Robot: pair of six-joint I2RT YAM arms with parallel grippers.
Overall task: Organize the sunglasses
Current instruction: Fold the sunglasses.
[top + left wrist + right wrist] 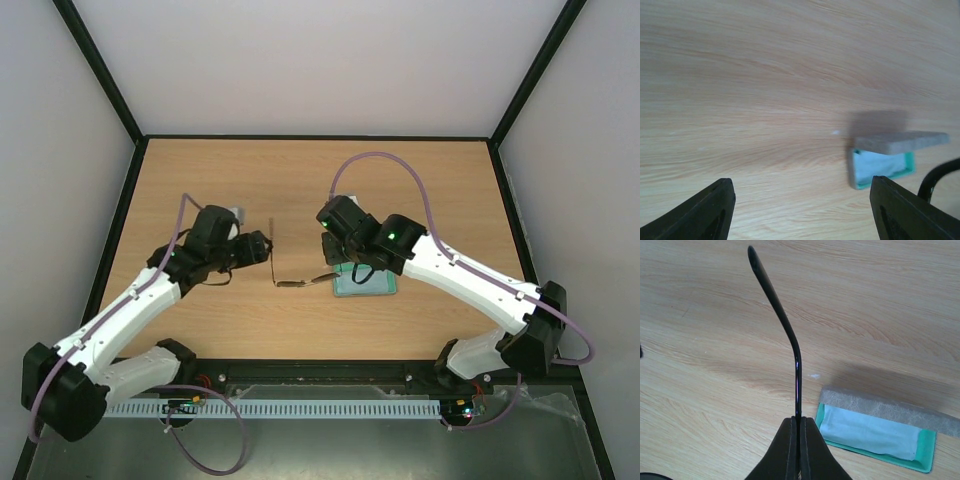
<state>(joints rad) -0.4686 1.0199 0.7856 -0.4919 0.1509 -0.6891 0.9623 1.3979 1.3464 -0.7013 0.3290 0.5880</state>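
My right gripper point(799, 421) is shut on one slim dark temple arm of the sunglasses point(785, 325), which rises from the jaws and curves to the upper left above the table. In the top view the sunglasses point(290, 284) show as a thin dark frame between the two grippers, the lenses too small to make out. My right gripper point(330, 262) is at their right end. My left gripper point(800, 215) is open and empty above bare wood. In the top view it point(262, 246) sits just left of the other temple arm.
The open grey case point(890, 410) with its green lining holds the light blue cloth point(867, 432), just right of my right gripper. It also shows in the top view point(365, 284) and in the left wrist view point(900, 142). A dark curved line point(940, 175) crosses the left wrist view's right edge.
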